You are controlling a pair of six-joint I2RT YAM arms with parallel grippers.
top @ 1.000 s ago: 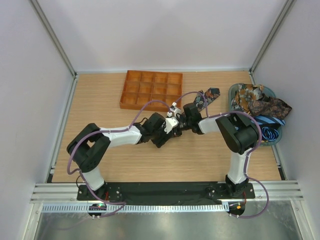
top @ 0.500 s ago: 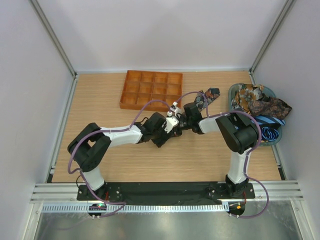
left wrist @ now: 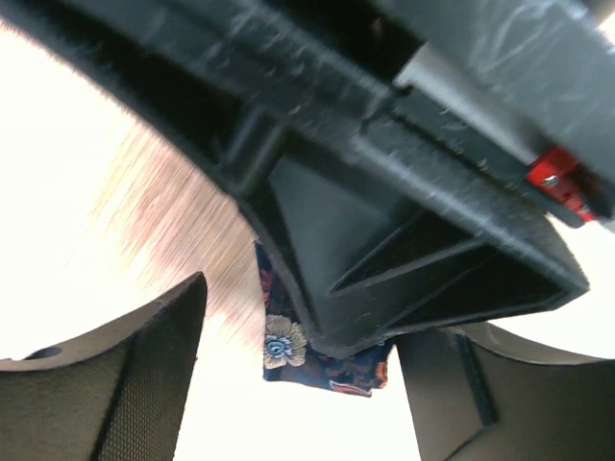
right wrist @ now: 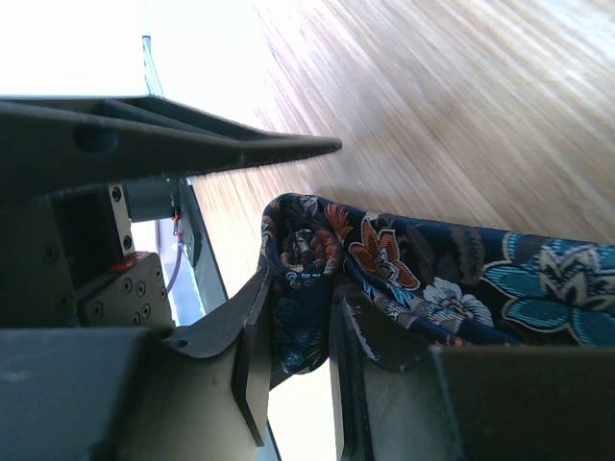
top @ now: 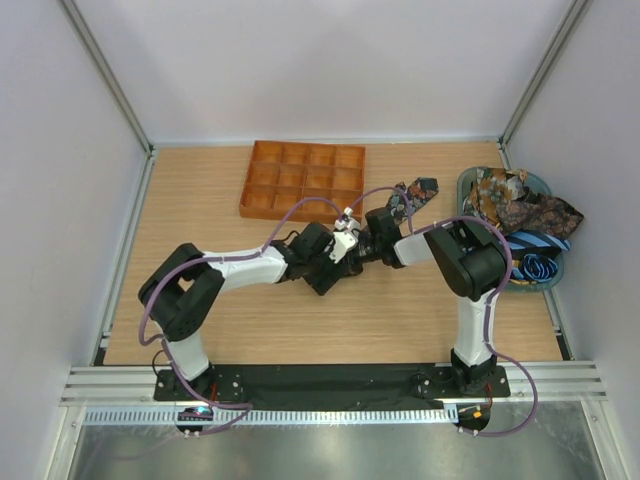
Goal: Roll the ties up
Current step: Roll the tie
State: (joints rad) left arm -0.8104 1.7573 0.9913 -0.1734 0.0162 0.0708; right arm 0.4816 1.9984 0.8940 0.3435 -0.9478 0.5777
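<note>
Centrally, right claw [right wrist: 300, 360] pinching folded floral tie [right wrist: 423, 279]; left claw [left wrist: 300, 336] spread above woodgrain table [right wrist: 461, 96].

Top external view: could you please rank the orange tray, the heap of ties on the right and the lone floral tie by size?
Largest, too alike to rank: orange tray and heap of ties.
Smallest: lone floral tie, partly hidden.

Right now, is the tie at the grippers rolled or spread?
Mostly spread: the tie curls only at the end pinched in the right gripper; the rest lies flat on the table.
</note>
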